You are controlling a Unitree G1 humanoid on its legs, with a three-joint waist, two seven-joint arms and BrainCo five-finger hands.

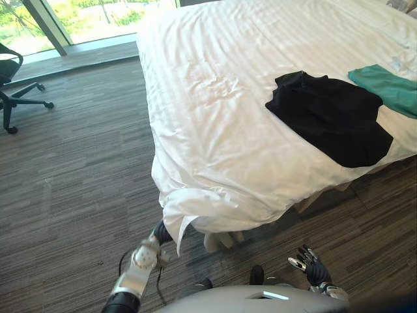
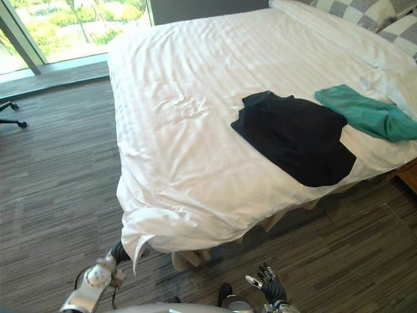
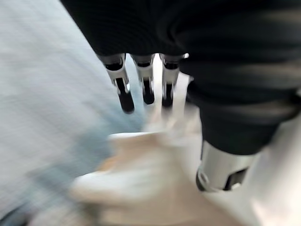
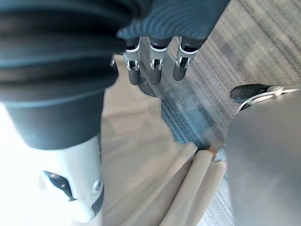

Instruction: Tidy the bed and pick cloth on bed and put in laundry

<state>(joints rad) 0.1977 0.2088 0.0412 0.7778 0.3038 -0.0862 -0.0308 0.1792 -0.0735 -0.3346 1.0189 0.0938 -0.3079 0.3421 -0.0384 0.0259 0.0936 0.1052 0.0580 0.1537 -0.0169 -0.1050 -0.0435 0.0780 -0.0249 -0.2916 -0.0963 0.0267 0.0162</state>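
We are looking down on a black office chair standing on the floor well left of the bed. We are holding our left hand at the bed's near left corner, by the hanging white duvet, fingers straight and gripping nothing. Our right hand is hanging over the floor off the near edge, fingers spread and empty. The black cloth is lying by the near right edge, with the green cloth just beside it at the right edge.

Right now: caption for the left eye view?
Left robot hand at the drooping corner of the white duvet; black cloth and green cloth lie on it, right robot hand low over the floor.
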